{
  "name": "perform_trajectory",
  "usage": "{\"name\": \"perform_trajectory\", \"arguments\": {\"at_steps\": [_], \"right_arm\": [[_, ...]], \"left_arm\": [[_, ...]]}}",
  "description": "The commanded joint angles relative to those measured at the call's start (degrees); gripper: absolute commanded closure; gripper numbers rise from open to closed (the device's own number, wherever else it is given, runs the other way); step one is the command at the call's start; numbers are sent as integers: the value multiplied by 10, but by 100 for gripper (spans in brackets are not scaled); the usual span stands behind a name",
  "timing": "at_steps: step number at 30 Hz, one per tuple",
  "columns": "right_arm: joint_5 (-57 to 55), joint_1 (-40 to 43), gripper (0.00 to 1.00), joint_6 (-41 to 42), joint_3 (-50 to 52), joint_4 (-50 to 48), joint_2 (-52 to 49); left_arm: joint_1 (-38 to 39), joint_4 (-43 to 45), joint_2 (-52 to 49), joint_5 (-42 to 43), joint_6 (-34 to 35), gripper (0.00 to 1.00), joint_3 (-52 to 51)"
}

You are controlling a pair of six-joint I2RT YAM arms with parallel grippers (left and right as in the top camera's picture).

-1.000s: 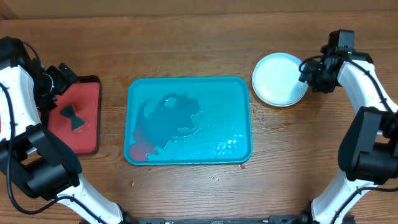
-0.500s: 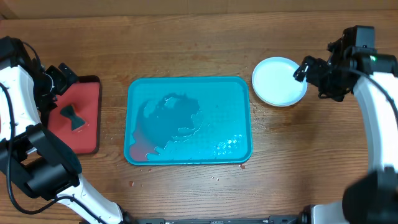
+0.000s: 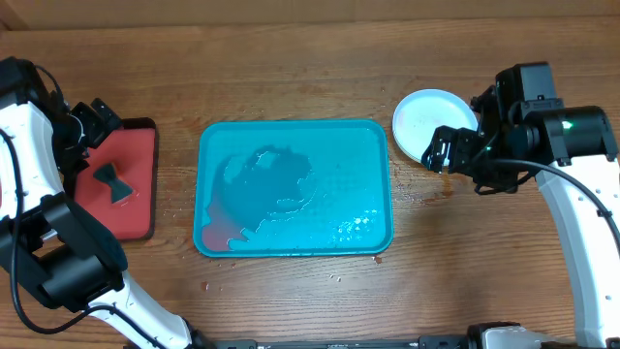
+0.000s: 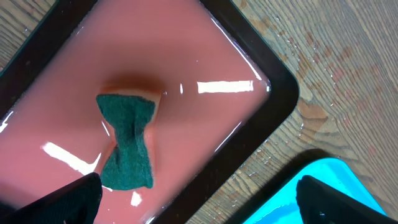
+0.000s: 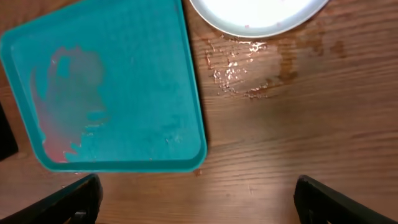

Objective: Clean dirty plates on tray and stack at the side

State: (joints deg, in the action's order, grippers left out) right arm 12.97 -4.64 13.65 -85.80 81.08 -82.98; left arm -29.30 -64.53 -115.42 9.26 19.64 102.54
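Observation:
The turquoise tray (image 3: 291, 189) lies mid-table with no plates on it, wet and with a faint red smear near its front left corner; it also shows in the right wrist view (image 5: 106, 87). A white plate (image 3: 424, 116) sits on the table right of the tray, seen too in the right wrist view (image 5: 258, 12). I cannot tell whether other plates lie under it. My right gripper (image 3: 438, 150) (image 5: 196, 199) is open and empty, above the plate's front edge. My left gripper (image 3: 102, 116) (image 4: 199, 205) is open and empty above the red tray.
A small dark-rimmed red tray (image 3: 126, 194) (image 4: 205, 56) at far left holds a green sponge (image 3: 114, 184) (image 4: 127, 140). Water droplets (image 5: 239, 68) lie on the wood between the plate and the turquoise tray. The turquoise tray's corner (image 4: 311, 186) shows in the left wrist view.
My right arm has swung from the plate's right side toward the front and left, now over the plate's front edge. The left arm has not moved.

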Motion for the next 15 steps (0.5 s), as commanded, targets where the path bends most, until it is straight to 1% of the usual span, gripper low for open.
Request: {"name": "perform_trajectory", "arguments": {"at_steps": [1,9,15], "right_arm": [[-16,-1,0,-1,-1,-2,8],[-16,-1,0,-1,-1,1,15],[-30,2,0,-1,0,-7,39]], "left_arm": [[-3,1,0,4,-4,0,11],[-3,1,0,4,-4,0,11],[-3,1,0,4,-3,0,11]]}}
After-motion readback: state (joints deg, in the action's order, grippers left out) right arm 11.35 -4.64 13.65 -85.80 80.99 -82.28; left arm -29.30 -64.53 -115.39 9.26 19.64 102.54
